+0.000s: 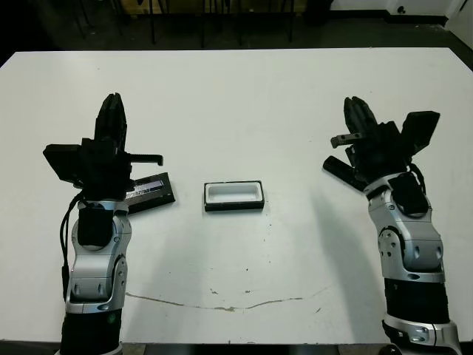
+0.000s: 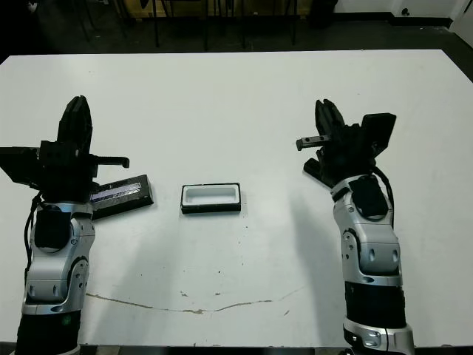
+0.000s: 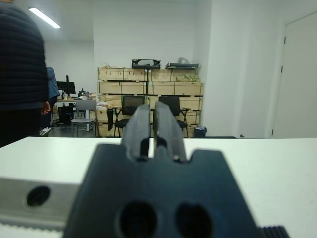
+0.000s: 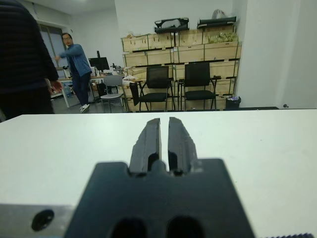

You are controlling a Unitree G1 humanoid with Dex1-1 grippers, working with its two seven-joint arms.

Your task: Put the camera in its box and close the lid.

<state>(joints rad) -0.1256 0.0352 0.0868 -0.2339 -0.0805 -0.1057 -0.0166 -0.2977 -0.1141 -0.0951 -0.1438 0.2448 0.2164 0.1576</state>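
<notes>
The box (image 1: 234,195), a small black tray with a white lining, lies open and empty at the table's middle. To its left the lid (image 1: 151,191) lies flat with its silvery label up, its left end hidden under my left arm. A slim black bar, the camera (image 1: 338,170), lies on the table at the right, partly hidden beneath my right wrist. My left gripper (image 1: 112,101) is raised above the lid's left end, shut and holding nothing. Above the camera, my right gripper (image 1: 359,104) is also shut and holds nothing.
The white table (image 1: 236,111) runs wide behind and in front of the box, with a thin crack line (image 1: 222,305) near its front edge. Beyond the far edge, the wrist views show a person in dark clothes (image 4: 22,64), another in blue (image 4: 74,59), chairs and stacked crates.
</notes>
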